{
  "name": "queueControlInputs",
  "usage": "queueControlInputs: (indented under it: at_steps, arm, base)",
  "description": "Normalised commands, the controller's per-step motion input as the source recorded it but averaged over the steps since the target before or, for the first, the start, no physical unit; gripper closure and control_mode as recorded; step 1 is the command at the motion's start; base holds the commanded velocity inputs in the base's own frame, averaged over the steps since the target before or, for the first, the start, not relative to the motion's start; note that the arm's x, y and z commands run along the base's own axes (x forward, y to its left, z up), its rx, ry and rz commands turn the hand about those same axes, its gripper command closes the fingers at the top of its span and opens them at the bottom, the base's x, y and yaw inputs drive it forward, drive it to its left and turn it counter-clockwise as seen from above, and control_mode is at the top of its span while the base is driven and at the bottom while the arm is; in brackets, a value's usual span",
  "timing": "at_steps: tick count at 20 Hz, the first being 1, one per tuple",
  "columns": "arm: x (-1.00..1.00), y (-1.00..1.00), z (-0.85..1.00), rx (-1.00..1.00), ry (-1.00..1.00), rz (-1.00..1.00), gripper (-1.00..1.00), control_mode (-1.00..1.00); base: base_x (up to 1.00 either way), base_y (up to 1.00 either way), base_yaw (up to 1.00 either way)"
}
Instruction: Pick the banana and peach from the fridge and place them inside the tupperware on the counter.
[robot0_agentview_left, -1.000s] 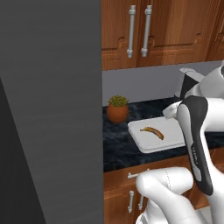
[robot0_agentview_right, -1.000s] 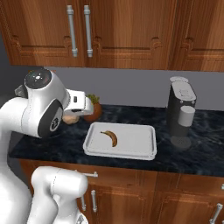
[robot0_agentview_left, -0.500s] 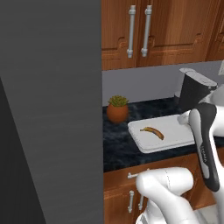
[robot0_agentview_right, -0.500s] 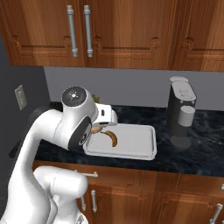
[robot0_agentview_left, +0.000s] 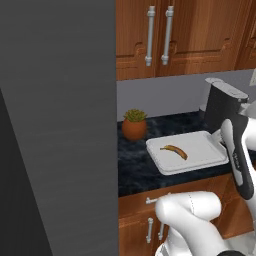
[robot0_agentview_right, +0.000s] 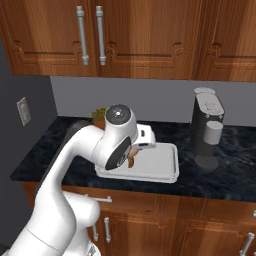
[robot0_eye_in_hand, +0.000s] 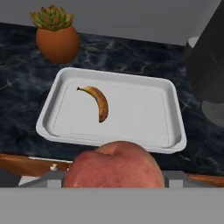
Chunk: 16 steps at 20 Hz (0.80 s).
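The white arm has swung from the left end of the dark marbled stone counter (robot0_agentview_left: 135, 165) to the shallow white rectangular tupperware (robot0_eye_in_hand: 175, 131), so its bulky joint now hangs over the tray's near left corner in the right base view, where a second ago it stood clear of the tray. That puts the second fruit nearly at its drop point.

The small curved yellow-brown banana (robot0_eye_in_hand: 98, 101) already lies inside the tupperware, toward its left half, apart from every wall. The round pinkish-red peach (robot0_eye_in_hand: 114, 166) sits at the bottom of the hand view, clasped between the fingers of the gripper (robot0_eye_in_hand: 114, 181), whose jaws stand wide around it. From there the peach hovers just before the tray's near rim, not yet over its floor.

The hand looks down and forward across the tray. A terracotta pot with a green succulent (robot0_eye_in_hand: 57, 37) stands beyond the tray's far left corner, and a dark coffee machine (robot0_agentview_right: 207, 125) beyond its right edge. The grey fridge door (robot0_agentview_left: 55, 125) stands at the left of the left base view.
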Motion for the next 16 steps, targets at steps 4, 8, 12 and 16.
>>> queueControlInputs:
  at_steps: [4,8,12,16]
  arm:
    - [0.45,-0.28,-0.35,0.0,0.03,0.0,1.0,-1.0]
    - [0.51,-0.03,-0.37,0.0,0.0,0.0,1.0,-1.0]
    - [0.53,0.0,-0.39,0.0,0.0,0.0,1.0,-1.0]
    - [0.48,0.0,-0.44,0.0,0.0,0.0,1.0,-1.0]
  base:
    - [0.0,0.0,0.0]
    - [0.0,0.0,0.0]
    - [0.0,0.0,0.0]
    - [0.0,0.0,0.0]
